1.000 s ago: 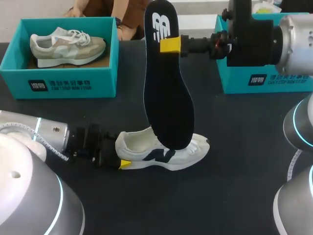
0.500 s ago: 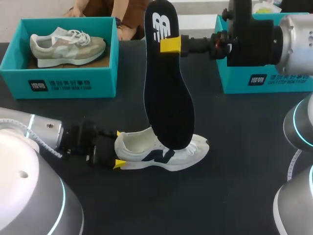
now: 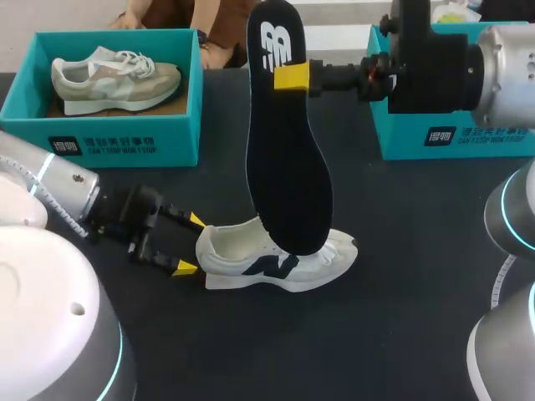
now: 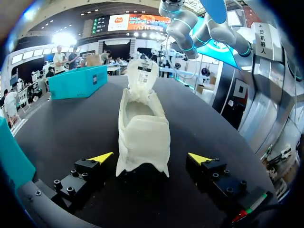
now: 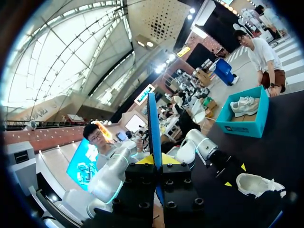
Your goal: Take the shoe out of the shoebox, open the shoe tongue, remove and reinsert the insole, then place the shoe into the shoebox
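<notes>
Left gripper (image 3: 189,244) let go of the shoe (image 3: 276,259) and backed off the heel a bit. A second ago it was pinched on the heel, and by this frame its fingers were wide apart with the arm swung back toward the near shoebox (image 3: 100,138). Right arm hadn't budged at all: right gripper (image 3: 288,77) was clamped on the heel end of the insole (image 3: 284,167), holding it upright over the shoe, which sat on its sole on the table (image 3: 401,317). My read was that the insole was out and going back in came next, but with nothing bracing the shoe it could slide or tip once the insole pushed down.

Head view showed the insole's toe end overlapping the shoe opening, though I couldn't tell if it was actually inside. Left wrist view settled the grip question: the heel sat between the open fingers with bare table on both sides, no contact. Right wrist view had the insole edge-on between its fingers
</notes>
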Motion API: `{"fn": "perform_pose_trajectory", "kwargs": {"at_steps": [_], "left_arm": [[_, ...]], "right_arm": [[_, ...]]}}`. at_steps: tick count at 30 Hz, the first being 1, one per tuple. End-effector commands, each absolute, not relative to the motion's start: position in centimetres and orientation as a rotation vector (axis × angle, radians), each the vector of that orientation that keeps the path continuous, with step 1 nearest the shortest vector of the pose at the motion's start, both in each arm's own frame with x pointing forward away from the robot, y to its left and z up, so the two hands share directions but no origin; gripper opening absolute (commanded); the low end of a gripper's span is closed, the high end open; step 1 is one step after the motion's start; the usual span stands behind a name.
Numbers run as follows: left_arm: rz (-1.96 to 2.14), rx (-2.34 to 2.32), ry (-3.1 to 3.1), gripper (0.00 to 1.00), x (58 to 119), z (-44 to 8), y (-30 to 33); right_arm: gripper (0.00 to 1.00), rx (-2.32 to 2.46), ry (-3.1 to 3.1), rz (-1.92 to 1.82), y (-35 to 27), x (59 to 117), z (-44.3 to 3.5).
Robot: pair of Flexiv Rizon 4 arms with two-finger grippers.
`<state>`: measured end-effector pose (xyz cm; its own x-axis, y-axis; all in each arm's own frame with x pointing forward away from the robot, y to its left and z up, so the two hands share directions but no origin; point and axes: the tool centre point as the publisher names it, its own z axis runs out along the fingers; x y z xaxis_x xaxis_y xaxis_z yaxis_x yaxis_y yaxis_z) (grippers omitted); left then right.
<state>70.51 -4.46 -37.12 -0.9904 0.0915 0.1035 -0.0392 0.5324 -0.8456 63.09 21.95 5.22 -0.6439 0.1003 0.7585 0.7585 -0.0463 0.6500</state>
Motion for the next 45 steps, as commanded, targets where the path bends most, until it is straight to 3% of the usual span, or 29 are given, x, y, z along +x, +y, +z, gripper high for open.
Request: {"fn": "perform_pose_trajectory", "kwargs": {"at_steps": [1,21,45], "left_arm": [[1.456,-0.044,-2.632,1.0,70.4,-37.2,-4.5],[1.244,-0.03,-2.759,1.0,70.9,-34.2,-3.3],[0.44,-0.132,-2.987,1.0,72.5,-29.6,-4.7]], "right_arm": [[0.0,-0.914,-1.738,-1.741,22.4,63.1,5.1],[0.0,-0.914,-1.738,-1.741,22.4,63.1,5.1],[0.0,-0.914,-1.738,-1.741,22.4,63.1,5.1]]}}
